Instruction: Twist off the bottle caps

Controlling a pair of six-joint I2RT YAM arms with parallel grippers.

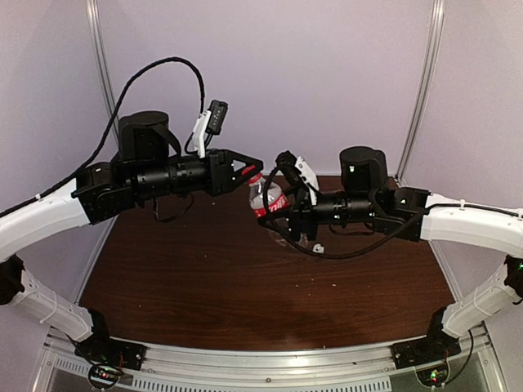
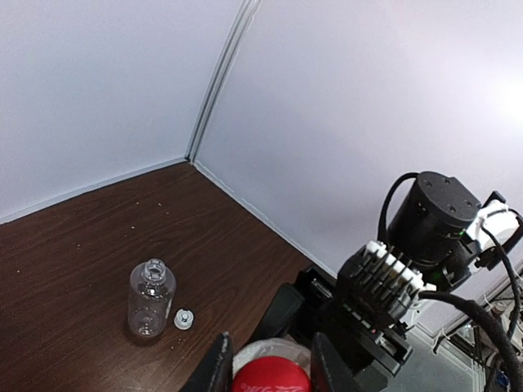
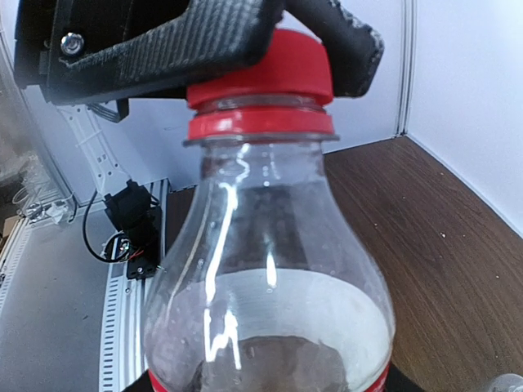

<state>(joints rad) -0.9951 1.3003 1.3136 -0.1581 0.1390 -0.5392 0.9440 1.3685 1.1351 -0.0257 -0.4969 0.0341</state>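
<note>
Status: one of two caps is off.

- The taller unlabelled bottle [image 2: 151,298] is standing upright on the brown table [image 2: 73,269] with its neck open. Its white-grey cap [image 2: 185,318] is lying just beside its base. I am counting this bottle as finished.
- The red-labelled bottle [image 3: 261,269] is being held up between the arms, off the table. The right gripper [image 1: 282,214] is clamping its body at about the label band. Its own fingers are barely showing in the right wrist view.
- The left gripper [image 1: 249,171] is pinching narrow on the red cap [image 3: 261,69], one finger on each side.
- The cap is sitting just above its red collar ring with a clear gap, so it is reading as partly loosened.

Remaining: twist off the red cap.

Writing:
- The top of the red cap is carrying white script in the left wrist view. It resembles Coca-Cola lettering but is too cropped to read with confidence.
- The label band is showing red with white marks from above, illegible.
- No text is appearing on the unlabelled bottle or its cap.
</note>
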